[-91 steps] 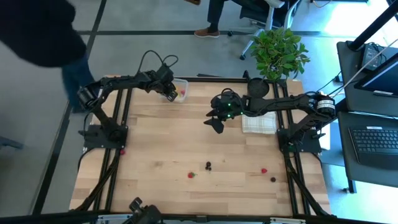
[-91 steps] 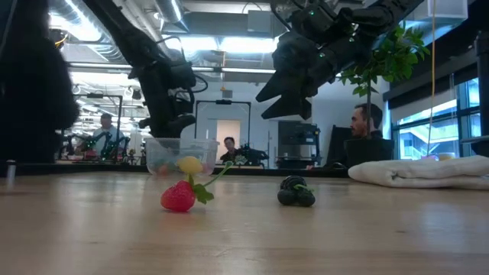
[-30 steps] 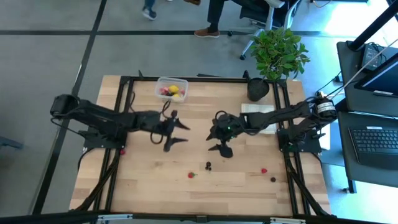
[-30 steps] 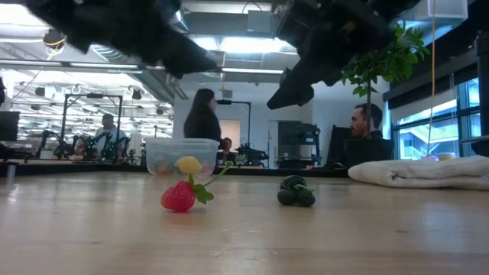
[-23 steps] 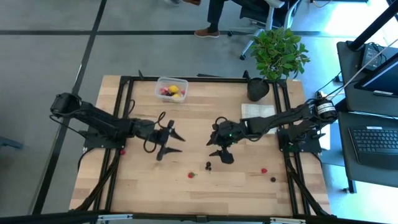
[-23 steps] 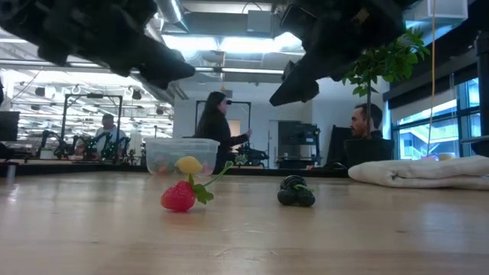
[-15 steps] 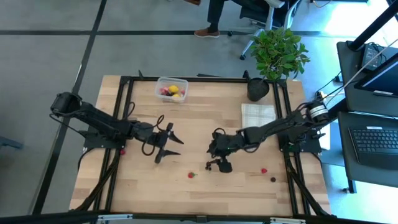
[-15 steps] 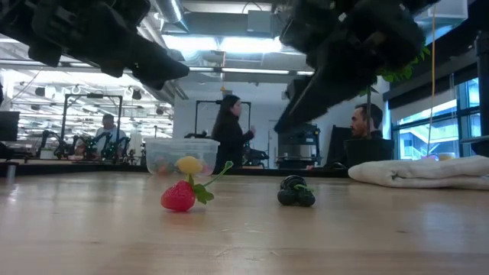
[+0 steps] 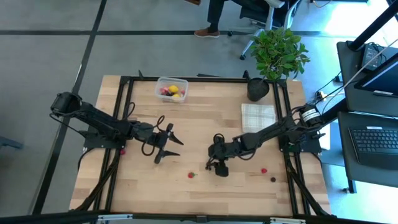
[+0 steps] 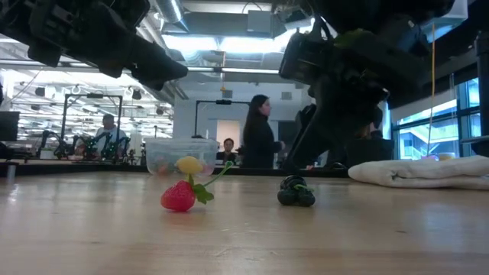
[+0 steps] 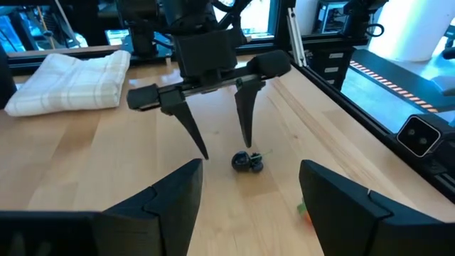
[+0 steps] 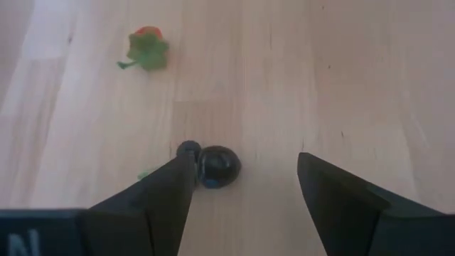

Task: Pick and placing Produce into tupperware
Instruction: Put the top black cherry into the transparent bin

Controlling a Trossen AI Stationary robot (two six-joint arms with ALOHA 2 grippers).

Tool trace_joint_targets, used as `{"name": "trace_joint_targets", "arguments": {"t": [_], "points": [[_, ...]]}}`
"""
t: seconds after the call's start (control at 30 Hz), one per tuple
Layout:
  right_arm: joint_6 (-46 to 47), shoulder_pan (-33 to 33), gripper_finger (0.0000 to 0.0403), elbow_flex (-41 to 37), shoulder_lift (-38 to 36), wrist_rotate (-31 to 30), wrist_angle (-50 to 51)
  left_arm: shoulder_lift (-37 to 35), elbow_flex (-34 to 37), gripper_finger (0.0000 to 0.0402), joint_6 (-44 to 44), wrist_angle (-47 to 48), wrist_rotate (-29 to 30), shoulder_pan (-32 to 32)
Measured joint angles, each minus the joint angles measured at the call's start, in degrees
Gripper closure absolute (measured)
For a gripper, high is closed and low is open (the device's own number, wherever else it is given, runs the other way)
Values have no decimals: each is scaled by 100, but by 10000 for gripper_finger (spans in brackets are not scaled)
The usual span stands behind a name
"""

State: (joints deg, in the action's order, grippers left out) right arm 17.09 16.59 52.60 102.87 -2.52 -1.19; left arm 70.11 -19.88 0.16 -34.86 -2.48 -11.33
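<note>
The tupperware (image 9: 172,89), a clear tub at the far edge, holds a yellow piece and red berries. A dark berry (image 12: 217,166) lies on the table under my right gripper (image 9: 214,167). This gripper is open and slants down, its fingertips just above the berry, one close beside it and one well off to the other side. A red strawberry (image 9: 192,175) lies a little to its left. A red berry (image 9: 263,170) and another dark berry (image 9: 272,179) lie toward the near right. My left gripper (image 9: 168,149) hangs open above mid-table, left of centre, holding nothing.
A folded white checked cloth (image 9: 258,117) lies at the right, with a black plant pot (image 9: 258,89) beyond it at the far right corner. Black frame rails run along the table's sides. Bare wood lies between the two grippers. People show in the room behind.
My right gripper has gone toward the near edge and down, tipping more steeply, until it stands over the dark berry. It has stayed open. My left gripper has moved well toward the near edge and up, then stopped. No produce has moved.
</note>
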Motion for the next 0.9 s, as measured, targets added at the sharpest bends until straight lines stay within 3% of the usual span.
{"name": "trace_joint_targets", "arguments": {"t": [0.9], "points": [[168, 51, 151, 7, 426, -424, -210, 0, 2, 174, 0, 143, 0, 0]]}}
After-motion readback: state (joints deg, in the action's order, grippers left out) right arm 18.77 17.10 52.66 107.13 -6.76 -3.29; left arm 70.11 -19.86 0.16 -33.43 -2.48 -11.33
